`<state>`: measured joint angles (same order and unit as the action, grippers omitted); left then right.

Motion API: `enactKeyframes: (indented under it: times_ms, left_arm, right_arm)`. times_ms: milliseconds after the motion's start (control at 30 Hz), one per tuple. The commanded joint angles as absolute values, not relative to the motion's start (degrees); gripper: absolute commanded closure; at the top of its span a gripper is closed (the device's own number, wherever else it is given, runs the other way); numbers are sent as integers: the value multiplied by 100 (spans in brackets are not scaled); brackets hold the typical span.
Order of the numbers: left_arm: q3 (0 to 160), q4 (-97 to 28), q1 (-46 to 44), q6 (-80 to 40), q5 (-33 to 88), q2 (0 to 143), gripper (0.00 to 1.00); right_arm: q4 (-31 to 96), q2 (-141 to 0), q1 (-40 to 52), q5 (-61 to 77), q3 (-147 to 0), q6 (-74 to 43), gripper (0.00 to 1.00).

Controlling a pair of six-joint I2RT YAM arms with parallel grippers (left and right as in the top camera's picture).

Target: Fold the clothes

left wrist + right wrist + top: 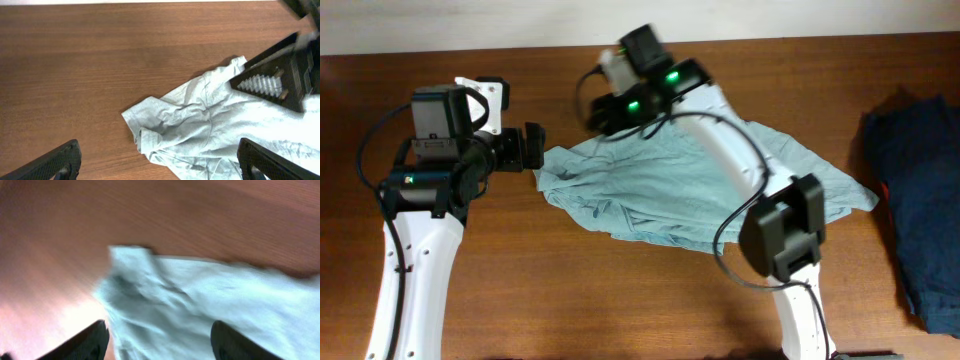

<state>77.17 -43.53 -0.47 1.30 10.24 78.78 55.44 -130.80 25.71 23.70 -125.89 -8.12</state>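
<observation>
1. The T-shirt (650,200) lies in a loose, wrinkled heap in the middle of the surface (570,300). Its left corner is bunched and partly turned over, and no clean fold shows.
2. The left gripper (535,147) hovers just beside the shirt's left edge, jaws spread wide and empty.
3. The right gripper (157,330) hangs over the shirt's far left part. Its jaws are spread, with fabric below them but apparently not pinched; that view is blurred.
4. A dark navy garment (915,180) lies close beside the shirt at the right.
5. Judging by this, the task is at an early stage: flattening and every fold remain.
</observation>
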Motion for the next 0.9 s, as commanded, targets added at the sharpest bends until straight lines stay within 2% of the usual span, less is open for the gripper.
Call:
enactKeyframes:
  times_ms: [0, 100, 233, 333, 367, 400, 433, 567, 667, 700, 867]
  left_arm:
    - [7852, -4324, -75, 790, 1951, 8077, 1]
    - [7852, -4324, -89, 878, 2200, 8468, 2]
    - [7852, -4219, -290, 1282, 2451, 9347, 10]
    - [7854, -3986, -534, 1444, 2467, 9970, 28]
    - [7854, -3942, -587, 1509, 2464, 10068, 28]
    - [7854, -3872, -648, 1584, 2458, 10175, 23]
    - [7854, -3758, -707, 1621, 2412, 10274, 1]
    - [7852, -3299, -790, 1627, 2307, 10418, 1]
    - [7852, -2786, -788, 1643, 1070, 10617, 11]
    - [7852, -2696, -784, 1769, 860, 10744, 19]
    - [7852, -2687, -784, 2383, 871, 11242, 28]
  right_arm:
    - [6141, -12803, 1918, 2027, -12682, -1240, 30]
    - [6740, -12803, 1509, 2027, -12682, -1365, 32]
    - [7266, -12796, 1173, 2029, -12682, -1361, 37]
    - [7636, -12796, 1050, 2029, -12682, -1313, 38]
    - [7693, -12796, 1050, 2029, -12682, -1240, 39]
    - [7745, -12796, 1052, 2027, -12682, -1194, 39]
    - [7784, -12796, 1052, 2025, -12682, -1177, 39]
    - [7937, -12796, 1052, 2025, -12682, -1116, 41]
    - [8020, -12796, 1052, 2025, -12682, -1096, 41]
    - [8023, -12796, 1052, 2027, -12682, -1096, 41]
    - [8071, -12796, 1052, 2027, -12682, -1098, 43]
